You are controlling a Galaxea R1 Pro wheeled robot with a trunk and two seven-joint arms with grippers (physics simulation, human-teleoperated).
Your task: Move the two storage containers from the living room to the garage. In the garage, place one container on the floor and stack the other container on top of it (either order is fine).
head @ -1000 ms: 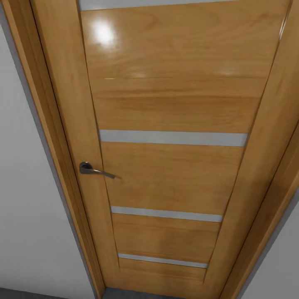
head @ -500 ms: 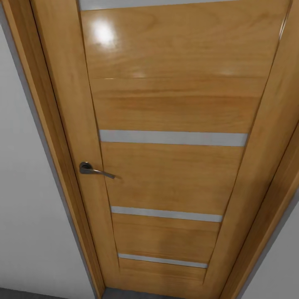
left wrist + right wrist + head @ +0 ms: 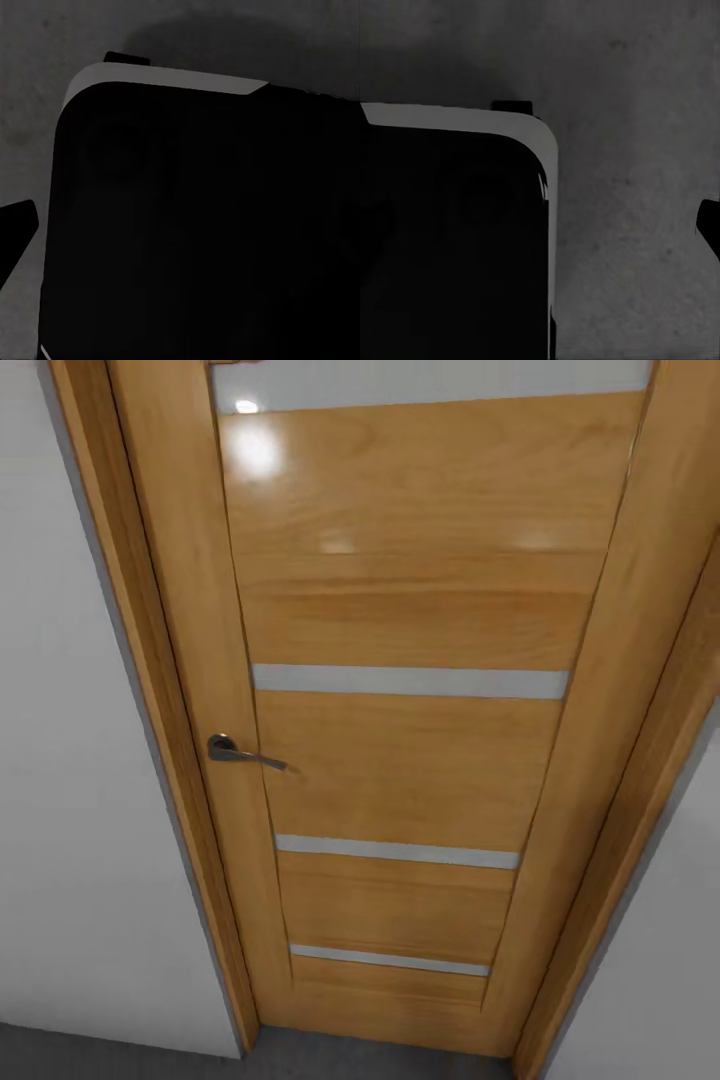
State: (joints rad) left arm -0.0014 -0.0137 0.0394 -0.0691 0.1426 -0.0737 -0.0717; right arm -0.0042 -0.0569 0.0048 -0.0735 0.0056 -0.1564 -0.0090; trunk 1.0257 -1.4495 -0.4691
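The two storage containers are out of view. In the head view I face a shut wooden door [image 3: 400, 610] with grey glass strips and a metal lever handle [image 3: 240, 752] on its left side. The left wrist view looks down on a dark rounded body of the robot [image 3: 195, 225] above the dark grey concrete floor [image 3: 45, 45]; one dark fingertip [image 3: 16, 221] pokes in at the edge. The right wrist view has the same dark body [image 3: 450, 247], the floor [image 3: 637, 112] and a dark fingertip [image 3: 710, 221] at the edge. Neither gripper's jaws can be read.
The door sits in a wooden frame [image 3: 130, 660] between plain white walls [image 3: 80, 810] [image 3: 660, 960]. A strip of grey floor [image 3: 120, 1055] runs along the bottom of the head view, at the foot of the door.
The whole head view has shifted: the door looks slightly smaller and more floor shows at the bottom, so the camera has moved a little back. The door itself stays shut.
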